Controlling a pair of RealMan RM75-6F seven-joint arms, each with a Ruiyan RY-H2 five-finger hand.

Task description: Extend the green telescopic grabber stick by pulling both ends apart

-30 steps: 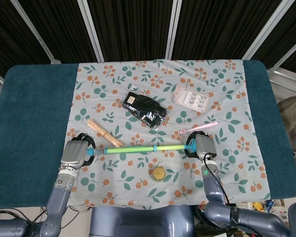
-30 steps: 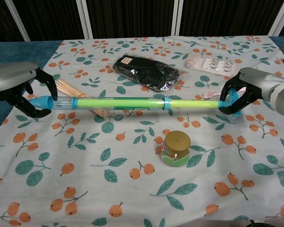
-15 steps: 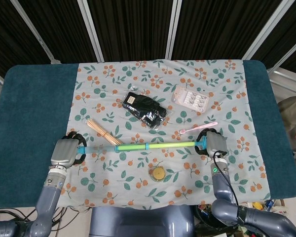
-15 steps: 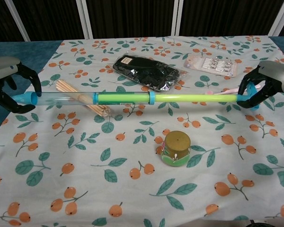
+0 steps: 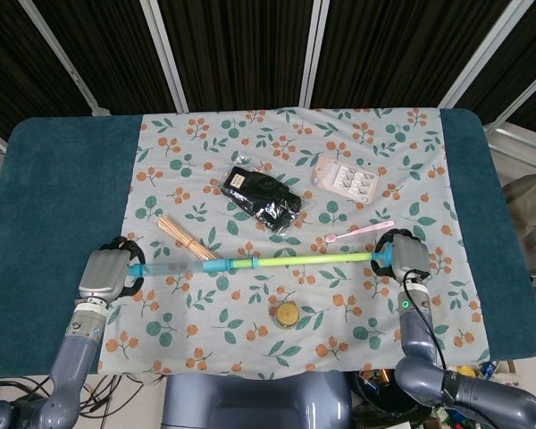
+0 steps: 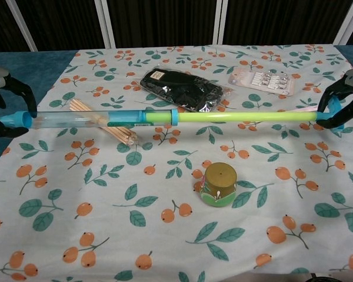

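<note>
The green telescopic grabber stick (image 5: 290,261) (image 6: 241,116) stretches level above the floral cloth, drawn out long, with a clear blue tube on its left part and a thin green rod on its right. My left hand (image 5: 103,273) (image 6: 6,106) grips the blue left end. At the other end, my right hand (image 5: 406,257) (image 6: 344,100) holds the blue cap. Both hands sit far apart near the cloth's side edges.
A bundle of wooden sticks (image 5: 188,240) (image 6: 100,126) lies under the tube's left part. A small gold jar (image 5: 288,314) (image 6: 219,184) stands in front of the stick. Behind lie a black packet (image 5: 262,197), a blister pack (image 5: 344,179) and a pink toothbrush (image 5: 359,231).
Both hands have moved outward, left hand leftward and right hand rightward. The stick has slid longer, showing more clear tube and thin green rod.
</note>
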